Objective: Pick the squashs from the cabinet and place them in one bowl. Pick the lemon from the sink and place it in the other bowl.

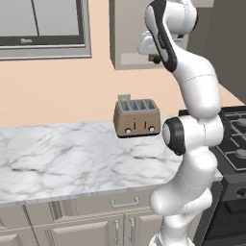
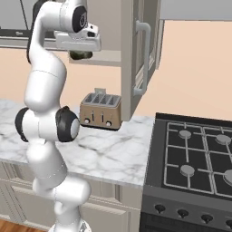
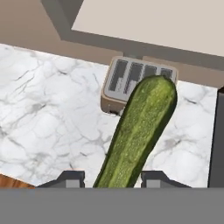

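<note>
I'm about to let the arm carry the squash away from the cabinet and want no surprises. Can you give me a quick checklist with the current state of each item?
1. Squash between the gripper fingertips: ok.
2. Jaws fully clamped on it: cannot tell.
3. Squash clear of the cabinet shelf: ok in the hand view.
4. Toaster directly below: not ok if the squash drops.
5. Target bowl located: cannot tell.

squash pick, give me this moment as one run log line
phase: squash pick | pincer: shut on squash | location: up at cabinet, above toaster and counter | bowls: not in view
</note>
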